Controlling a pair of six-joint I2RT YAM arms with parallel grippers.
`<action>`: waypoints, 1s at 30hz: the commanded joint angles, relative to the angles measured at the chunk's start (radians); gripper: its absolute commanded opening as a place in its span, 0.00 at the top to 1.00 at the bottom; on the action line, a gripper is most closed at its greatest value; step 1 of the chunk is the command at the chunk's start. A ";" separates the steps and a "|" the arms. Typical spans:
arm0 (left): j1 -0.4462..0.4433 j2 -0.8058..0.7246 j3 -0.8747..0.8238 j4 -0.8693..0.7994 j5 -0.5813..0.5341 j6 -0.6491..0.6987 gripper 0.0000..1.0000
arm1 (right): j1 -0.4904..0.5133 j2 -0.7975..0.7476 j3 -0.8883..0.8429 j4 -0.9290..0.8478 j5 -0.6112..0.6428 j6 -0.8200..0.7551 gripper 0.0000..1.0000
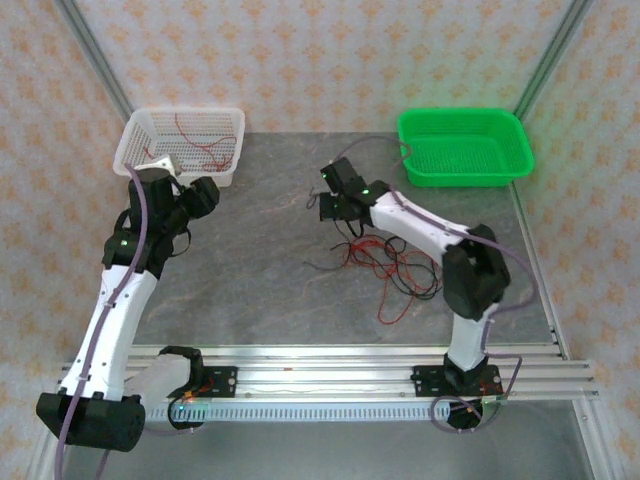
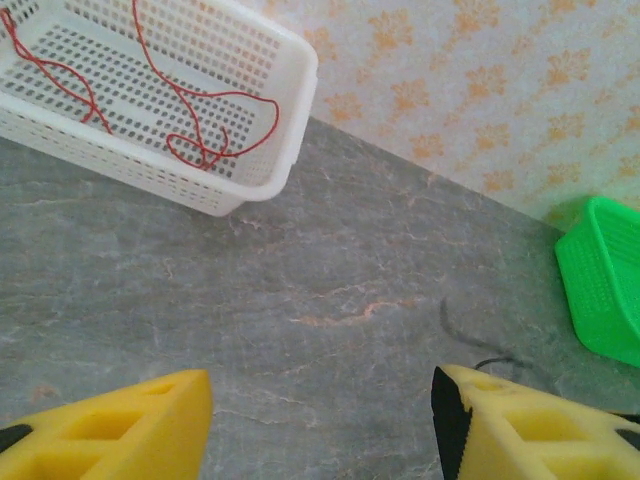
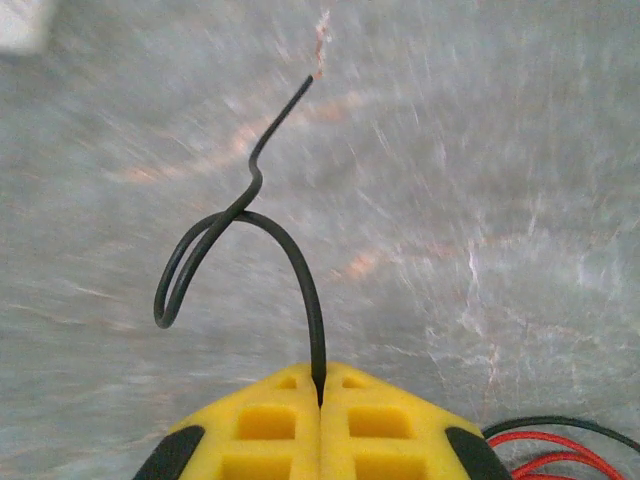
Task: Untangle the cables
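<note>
The cables (image 1: 385,262) lie as a loose snarl of thin red and black strands on the grey table, just under my right arm. My right gripper (image 1: 322,203) is at the snarl's left end. In the right wrist view its yellow jaws (image 3: 320,385) are pressed together on one black cable (image 3: 300,265), which loops up and away from them. Red and black strands (image 3: 560,450) trail at the lower right. My left gripper (image 2: 322,400) is open over bare table near the white basket (image 2: 290,150), nothing between its fingers. Red cables (image 2: 230,95) lie inside that basket.
The white basket (image 1: 180,148) stands at the back left and a green basket (image 1: 465,148) at the back right, its corner (image 2: 605,290) seen from the left wrist. A black strand end (image 2: 500,360) lies by the left gripper's right finger. A metal rail (image 1: 330,375) runs along the near edge.
</note>
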 commanded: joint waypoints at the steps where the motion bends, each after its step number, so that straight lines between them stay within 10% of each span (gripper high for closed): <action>1: -0.008 -0.020 -0.029 0.083 0.072 -0.024 0.40 | 0.003 -0.107 -0.010 0.041 -0.008 0.012 1.00; 19: -0.272 0.043 -0.104 0.414 0.326 -0.102 0.40 | 0.012 -0.409 -0.247 0.291 -0.093 -0.437 1.00; 30: -0.396 0.193 -0.087 0.626 0.298 -0.198 0.40 | 0.032 -0.506 -0.248 0.265 -0.151 -0.542 1.00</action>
